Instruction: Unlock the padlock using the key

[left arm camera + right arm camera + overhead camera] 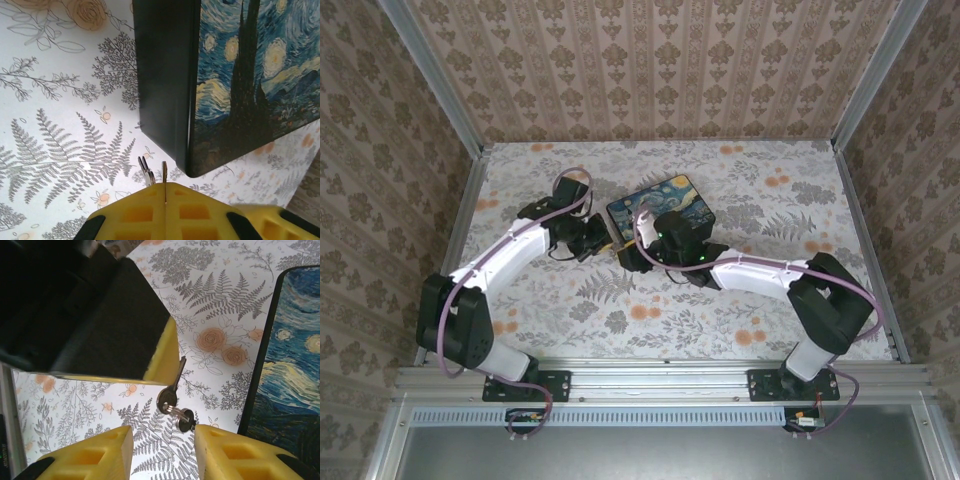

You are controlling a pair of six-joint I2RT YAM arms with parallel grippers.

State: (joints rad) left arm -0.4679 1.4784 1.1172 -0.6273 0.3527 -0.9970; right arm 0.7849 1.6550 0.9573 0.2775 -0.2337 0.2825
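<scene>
- One step is looking done, I'd judge: the key (178, 371) is sitting clenched in the left jaws, off the counter (50, 150).
- Rest is looking undone: finding the padlock, inserting, turning. I'm not making out the padlock anywhere, so can't tell where it's lying.
- Key is showing as a thin grey sliver. Its narrow end is going up btwn the yellow pads, and its round head is hanging below w/ a ring (170, 407) through it.
- A small metal piece (185, 420) is dangling off that ring. Can't tell if it's a spare key or sth else.
- Right jaws are standing released, partly open, gripping nothing. The dangling piece is hanging just beyond their tips.
- Black box (165, 75) w/ the painted lid (250, 75) is resting just beside the key, not touching it.
</scene>
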